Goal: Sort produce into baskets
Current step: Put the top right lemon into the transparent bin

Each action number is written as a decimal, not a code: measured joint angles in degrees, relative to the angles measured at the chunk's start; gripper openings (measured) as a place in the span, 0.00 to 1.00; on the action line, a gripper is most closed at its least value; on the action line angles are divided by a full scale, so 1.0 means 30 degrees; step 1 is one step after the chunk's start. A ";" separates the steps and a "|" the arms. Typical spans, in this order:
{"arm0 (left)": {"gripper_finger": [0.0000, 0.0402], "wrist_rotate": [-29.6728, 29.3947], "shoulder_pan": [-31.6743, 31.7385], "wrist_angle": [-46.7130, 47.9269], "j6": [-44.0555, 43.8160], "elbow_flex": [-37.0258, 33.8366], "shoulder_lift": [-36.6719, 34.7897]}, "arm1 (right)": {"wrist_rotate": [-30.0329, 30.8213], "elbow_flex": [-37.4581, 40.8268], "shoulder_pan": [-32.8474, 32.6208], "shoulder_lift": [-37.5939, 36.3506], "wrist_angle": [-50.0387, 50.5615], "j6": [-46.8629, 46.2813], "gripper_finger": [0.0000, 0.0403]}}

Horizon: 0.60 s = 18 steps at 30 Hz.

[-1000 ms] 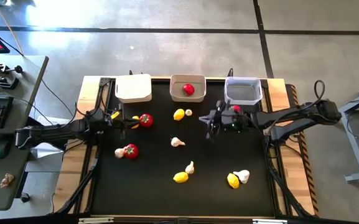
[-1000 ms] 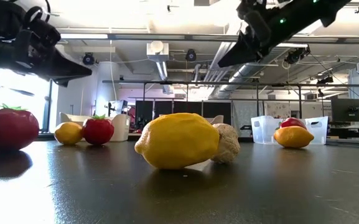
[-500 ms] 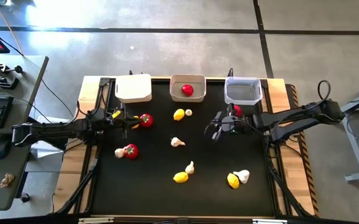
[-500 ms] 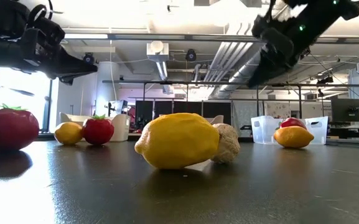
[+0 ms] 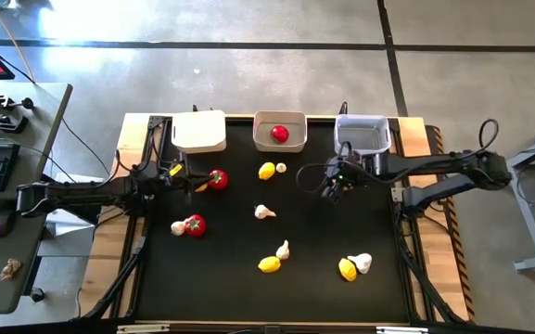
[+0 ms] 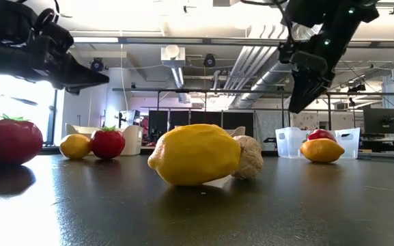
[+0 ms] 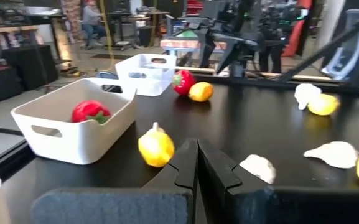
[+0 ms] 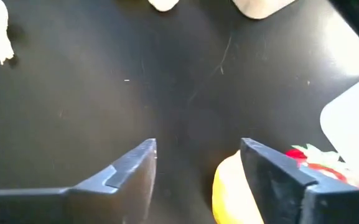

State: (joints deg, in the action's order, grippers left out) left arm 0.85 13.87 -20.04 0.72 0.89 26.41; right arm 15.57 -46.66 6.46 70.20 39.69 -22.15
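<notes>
Three baskets line the far edge: white [image 5: 199,131], greyish-white [image 5: 279,125] holding a tomato [image 5: 279,134], and clear [image 5: 362,135]. Lemons, garlic bulbs and tomatoes lie scattered on the black mat. My right gripper [image 5: 330,188] hangs open in front of the clear basket, fingers pointing down [image 6: 299,99], well above the mat. A lemon [image 8: 228,186] and a tomato [image 8: 316,165] lie on the mat just beside one of its fingers. My left gripper [image 5: 189,178] is shut [image 7: 198,163], level, next to a tomato [image 5: 217,179] and touching nothing.
A lemon with a garlic bulb [image 5: 268,171] lies mid-table near the far side. A garlic bulb [image 5: 264,211] sits at the centre and a tomato with garlic [image 5: 191,225] to the left. Lemon-and-garlic pairs [image 5: 273,262] [image 5: 352,267] lie near the front.
My right gripper has drawn back toward the table's right edge and the clear basket. It has tipped from slanting toward the left to pointing almost straight down.
</notes>
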 joint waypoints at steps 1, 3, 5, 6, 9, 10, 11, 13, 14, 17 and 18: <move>0.00 -0.0025 0.0005 -0.0023 0.0221 0.0000 0.0052 | -0.0110 -0.0122 0.0123 0.0272 0.0230 0.0028 0.59; 0.00 -0.0038 0.0015 0.0009 0.0796 0.0002 0.0111 | -0.0422 -0.0208 0.0405 0.0939 0.0539 0.0255 0.61; 0.00 -0.0067 0.0015 -0.0006 0.1088 0.0000 0.0235 | -0.0846 -0.0208 0.0633 0.1577 0.0594 0.0897 0.62; 0.00 -0.0163 0.0012 0.0004 0.1259 0.0001 0.0254 | -0.0868 -0.0208 0.0738 0.1836 0.0587 0.0992 0.63; 0.00 -0.0539 0.0015 0.0184 0.1484 0.0000 0.0324 | -0.0857 -0.0218 0.1006 0.2480 0.0771 0.0993 0.63; 0.00 -0.0709 0.0015 0.0259 0.1489 0.0004 0.0331 | -0.0825 -0.0301 0.1088 0.2658 0.1161 0.0957 0.63; 0.00 -0.0875 0.0015 0.0384 0.1490 0.0000 0.0331 | -0.0721 -0.0484 0.1171 0.2835 0.1679 0.0888 0.63; 0.00 -0.1052 0.0015 0.0478 0.1598 0.0000 0.0396 | -0.0293 -0.0966 0.1282 0.3390 0.2728 0.0622 0.63; 0.00 -0.1084 0.0015 0.0464 0.1653 0.0004 0.0447 | -0.0074 -0.1224 0.1348 0.3678 0.3258 0.0507 0.63; 0.00 -0.1088 0.0015 0.0456 0.1649 0.0000 0.0455 | 0.0097 -0.1909 0.1458 0.4479 0.4126 -0.0062 0.63; 0.00 -0.1088 0.0015 0.0456 0.1649 0.0000 0.0455 | 0.0080 -0.2052 0.1501 0.4752 0.4371 -0.0295 0.63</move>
State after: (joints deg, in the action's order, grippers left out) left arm -2.42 13.91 -18.68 5.67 0.89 27.77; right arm 15.81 -52.82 10.96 84.46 52.80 -23.04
